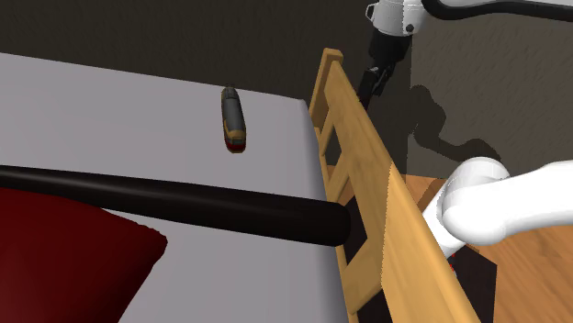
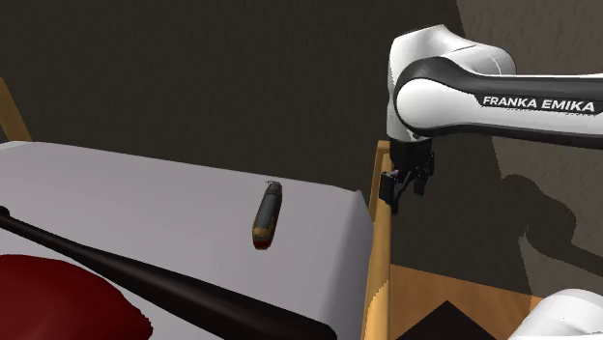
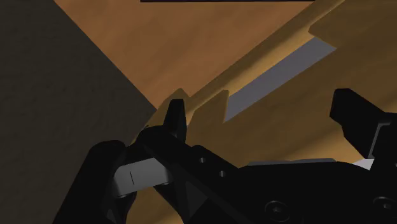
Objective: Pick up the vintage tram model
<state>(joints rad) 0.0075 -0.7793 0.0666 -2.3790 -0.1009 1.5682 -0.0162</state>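
Scene at the bed end, as I read it from the remote station. The black bat [image 1: 165, 200] crosses the grey surface [image 1: 110, 101]. Its left end is cut off at the picture's edge, and it hides a strip of the surface behind it. The red cushion [image 1: 64, 266], near left, is cropped on two sides.

The tram model [image 1: 233, 119] lies on the grey surface on the far side of the bat, apart from it and just left of the wooden frame [image 1: 367, 156]. Its body is dark with a red and yellow near end; I cannot make out finer detail.

The arm [image 2: 464, 92] enters from the right and its rear links are cut off. Its white forearm runs level and the wrist turns downward. The gripper [image 2: 407, 186] hangs just beside the wooden frame's far post, on the side away from the grey surface, against the dark wall [image 2: 242, 77]. It is well apart from the tram model.

In the wrist view the fingers [image 3: 175, 118] stand wide apart and hold nothing; behind them show the frame and a sliver of grey.
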